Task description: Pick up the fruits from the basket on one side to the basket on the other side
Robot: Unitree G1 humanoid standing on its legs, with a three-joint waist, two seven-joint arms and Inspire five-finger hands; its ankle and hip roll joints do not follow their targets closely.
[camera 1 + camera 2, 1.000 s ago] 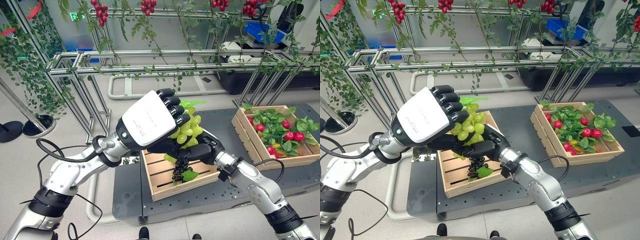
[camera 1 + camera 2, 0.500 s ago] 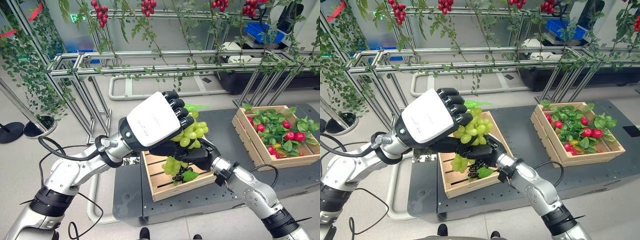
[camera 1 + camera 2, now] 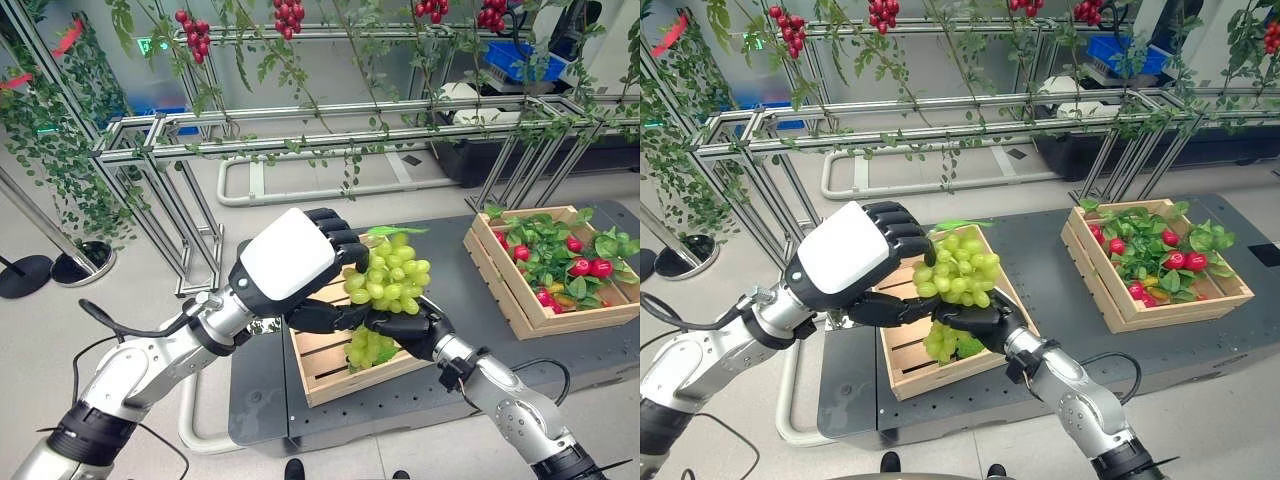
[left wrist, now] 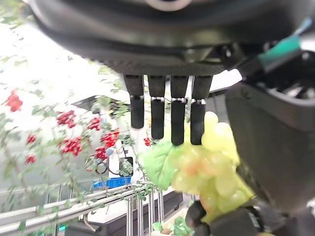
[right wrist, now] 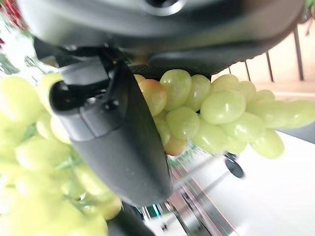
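Observation:
A bunch of green grapes with a leaf on top hangs in the air above the left wooden crate. My left hand, white-backed, curls its fingers over the bunch's top and left side. From below, my right hand closes on the same bunch, its thumb lying across the grapes. The bunch's lower part hangs over the left crate under both hands. The right crate holds red fruits among green leaves.
Both crates stand on a dark platform. Behind it runs a metal rack hung with vines and red berry clusters. A blue bin sits far back on the right.
My left hand has drawn back a little, so more of the green bunch shows. My right hand has shifted under the bunch and holds it from below. The dark grapes are now hidden.

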